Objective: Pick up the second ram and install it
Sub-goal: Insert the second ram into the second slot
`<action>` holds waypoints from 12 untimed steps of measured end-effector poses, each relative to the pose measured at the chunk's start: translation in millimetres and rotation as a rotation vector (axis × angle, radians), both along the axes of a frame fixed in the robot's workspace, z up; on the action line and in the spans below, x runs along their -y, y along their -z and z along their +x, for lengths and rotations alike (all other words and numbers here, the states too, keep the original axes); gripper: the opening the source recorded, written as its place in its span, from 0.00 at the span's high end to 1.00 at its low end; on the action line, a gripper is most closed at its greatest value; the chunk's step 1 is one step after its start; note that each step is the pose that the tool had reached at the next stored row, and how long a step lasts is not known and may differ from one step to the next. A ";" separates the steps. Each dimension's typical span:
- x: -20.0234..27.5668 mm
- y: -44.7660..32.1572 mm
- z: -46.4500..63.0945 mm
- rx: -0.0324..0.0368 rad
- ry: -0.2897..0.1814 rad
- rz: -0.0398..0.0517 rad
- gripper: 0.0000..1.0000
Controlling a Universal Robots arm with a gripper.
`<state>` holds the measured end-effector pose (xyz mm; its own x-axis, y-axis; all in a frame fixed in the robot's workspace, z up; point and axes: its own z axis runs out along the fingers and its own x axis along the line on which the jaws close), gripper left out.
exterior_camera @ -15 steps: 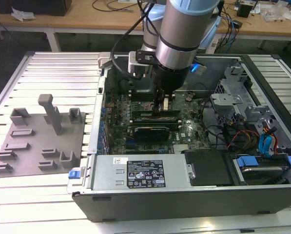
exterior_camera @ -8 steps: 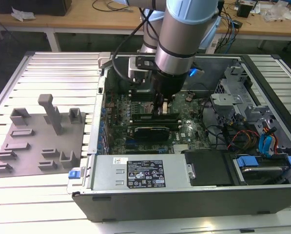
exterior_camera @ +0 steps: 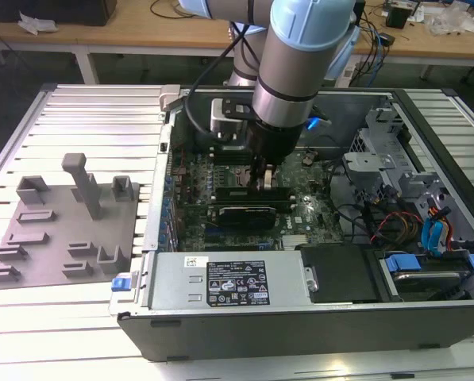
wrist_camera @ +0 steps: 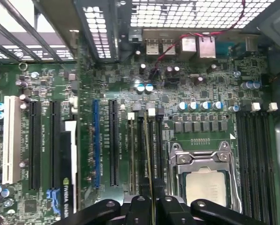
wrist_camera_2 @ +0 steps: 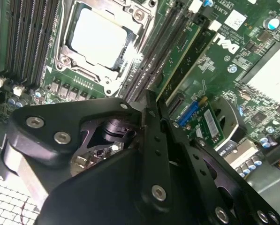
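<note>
The ram (wrist_camera: 150,164) is held edge-on between the closed fingers (wrist_camera: 139,208) of the gripper (wrist_camera: 152,206), directly below it over the slots (wrist_camera: 149,154) beside the CPU socket (wrist_camera: 203,180), inside the case (exterior_camera: 300,317).

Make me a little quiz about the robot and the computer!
1. True or false: the gripper hangs over the grey tray.
2. Pick one: in the first wrist view, the thin memory stick in the gripper is A) over the slots beside the processor, B) on the tray, C) outside the computer case.
3. Fill in: the grey tray lies to the exterior view's ____ of the computer case.

Key: 1 false, it is inside the case; 2 A; 3 left.
</note>
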<state>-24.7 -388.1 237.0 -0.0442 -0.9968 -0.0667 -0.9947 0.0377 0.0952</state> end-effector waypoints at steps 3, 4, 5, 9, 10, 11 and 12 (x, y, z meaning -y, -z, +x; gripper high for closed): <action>-4.0 2.3 0.4 0.0001 0.016 0.0000 0.89; -4.0 2.6 0.8 0.0000 0.020 -0.0008 0.89; -4.1 2.9 1.0 0.0001 0.023 -0.0017 0.89; -4.1 5.0 2.3 0.0002 0.037 -0.0072 0.89; -4.0 5.5 2.3 0.0002 0.037 -0.0073 0.89; -4.0 6.0 2.3 0.0001 0.037 -0.0073 0.89; -3.9 6.2 2.3 0.0001 0.037 -0.0073 0.89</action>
